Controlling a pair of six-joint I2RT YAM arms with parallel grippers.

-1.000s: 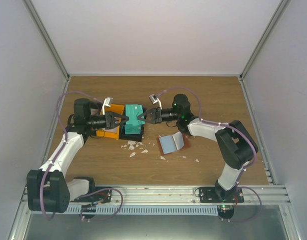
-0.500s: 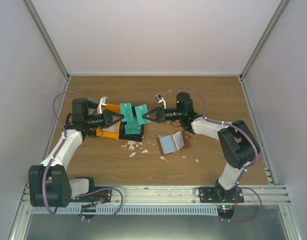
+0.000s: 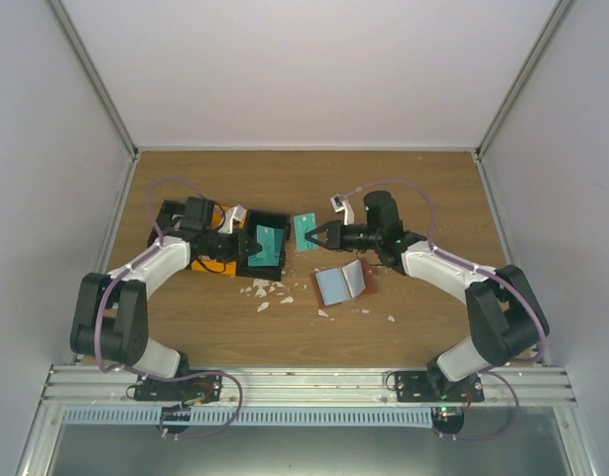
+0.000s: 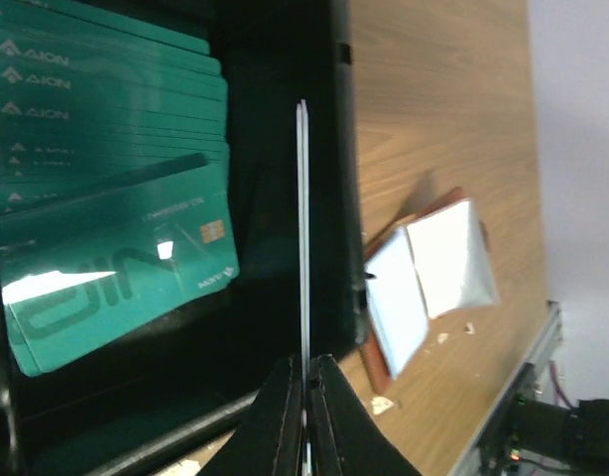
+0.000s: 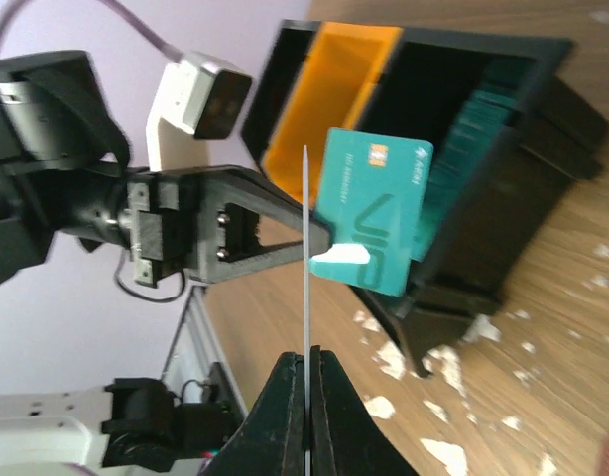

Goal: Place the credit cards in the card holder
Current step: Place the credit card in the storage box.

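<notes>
**Table** (image 3: 414, 188), wood.
- **White scraps** (image 3: 265, 290): many, too small to count, strewn in front of the bins and around the card holder.
- **Bins:** 3, side by side.
  - 1 orange bin (image 5: 334, 99).
  - 2 black bins (image 3: 260, 270), one on each side of the orange one; the right-hand one holds the stacked credit cards (image 4: 106, 129). They are teal and fanned, and their number cannot be told.
- **Card holder** (image 3: 341, 285): 1, lying open on the table to the right of the right-hand black bin and apart from it.
- **Left gripper** (image 4: 304, 369): clamped on 1 teal card, the left-hand card (image 5: 379, 218), above the right-hand black bin.
- **Right gripper** (image 5: 306, 362): clamped on 1 teal card, the right-hand card (image 3: 305, 230), in the air between the right-hand black bin and the card holder.
- **Held cards:** 2, near each other but apart.
</notes>
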